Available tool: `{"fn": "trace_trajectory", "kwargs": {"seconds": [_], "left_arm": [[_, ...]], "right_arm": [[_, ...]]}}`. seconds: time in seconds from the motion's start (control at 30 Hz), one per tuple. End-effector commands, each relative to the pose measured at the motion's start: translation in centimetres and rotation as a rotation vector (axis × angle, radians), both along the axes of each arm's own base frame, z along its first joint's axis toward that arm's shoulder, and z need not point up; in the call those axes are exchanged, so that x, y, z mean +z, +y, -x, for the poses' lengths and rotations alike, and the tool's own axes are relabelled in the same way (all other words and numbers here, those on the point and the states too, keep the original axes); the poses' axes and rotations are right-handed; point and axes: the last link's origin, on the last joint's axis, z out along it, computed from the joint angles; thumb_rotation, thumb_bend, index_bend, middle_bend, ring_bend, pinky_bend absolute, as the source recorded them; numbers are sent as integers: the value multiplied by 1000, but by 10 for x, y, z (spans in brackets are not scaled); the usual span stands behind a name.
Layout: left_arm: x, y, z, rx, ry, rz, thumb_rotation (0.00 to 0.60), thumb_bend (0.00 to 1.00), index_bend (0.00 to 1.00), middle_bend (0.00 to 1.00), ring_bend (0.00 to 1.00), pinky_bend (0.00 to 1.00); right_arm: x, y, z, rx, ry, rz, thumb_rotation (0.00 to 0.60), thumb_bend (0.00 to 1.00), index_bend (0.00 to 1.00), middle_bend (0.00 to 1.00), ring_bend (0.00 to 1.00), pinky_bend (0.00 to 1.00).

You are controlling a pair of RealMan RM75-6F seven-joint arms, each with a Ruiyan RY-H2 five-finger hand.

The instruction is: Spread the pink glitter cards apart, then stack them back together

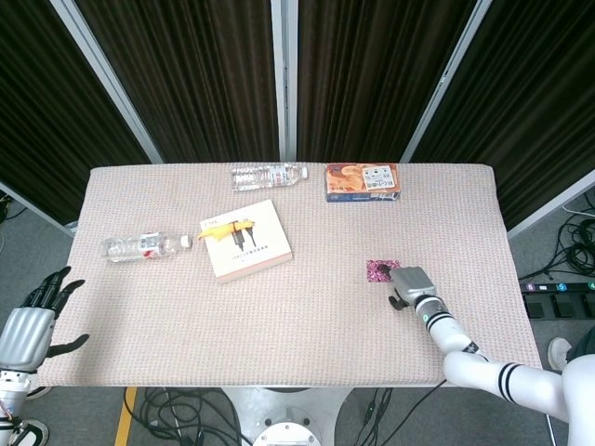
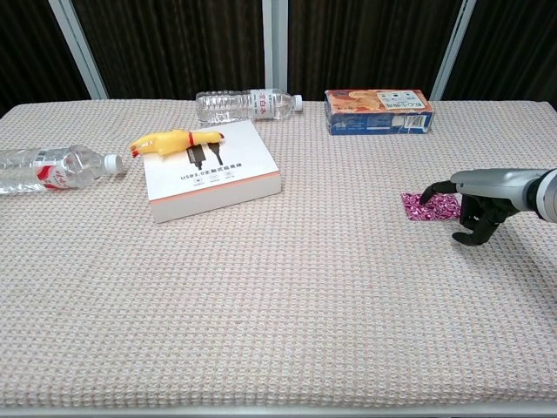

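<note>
Now the small stack of pink glitter cards (image 2: 430, 206) lies flat on the beige woven tablecloth (image 2: 287, 287), toward the table's right side and about midway between its far and near edges. The right hand (image 2: 474, 209), grey-backed with black fingers, sits just beside the cards on their right. In the chest view one dark fingertip (image 2: 426, 197) reaches over the cards' right part and seems to touch the top of the stack, while the other fingers curl downward to the cloth next to the cards; nothing is lifted or pinched. In the head view the same hand (image 1: 410, 285) covers the lower right corner of the cards (image 1: 378, 270).

The left hand (image 1: 31, 322) hangs off the table's near left corner, seen only in the head view, its dark fingers spread apart and holding nothing.

Elsewhere on the cloth, a white flat rectangular box (image 2: 211, 171) with dark printing lies left of centre, and a yellow rubber chicken toy (image 2: 177, 140) rests along its far left edge. A clear plastic water bottle (image 2: 54, 167) lies on its side near the left edge, and a second clear bottle (image 2: 247, 104) lies at the far edge. An orange and blue snack box (image 2: 378, 111) stands on the far side, well apart from the cards.
</note>
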Motion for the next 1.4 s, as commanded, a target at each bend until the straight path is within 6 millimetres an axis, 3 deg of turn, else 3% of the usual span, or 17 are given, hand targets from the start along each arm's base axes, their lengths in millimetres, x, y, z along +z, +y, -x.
{"fn": "trace_trajectory", "kwargs": {"seconds": [0.03,0.4,1.4], "left_arm": [[0,0,0,-10,-5,-6,600,0,208,142,88,232],[1,1,0,-13,-3,-5,600,0,208,143,88,232],[2,3,-11,-41,-13,1,600,0,208,143,88,232]], "right_arm": [[1,0,1,-3,1,0,600,356,147,899,950,963],[2,5,5,-9,10,-18,600,358,157,901,951,964],[13,55,-7,15,-2,-88,599,356,167,902,951,963]]}}
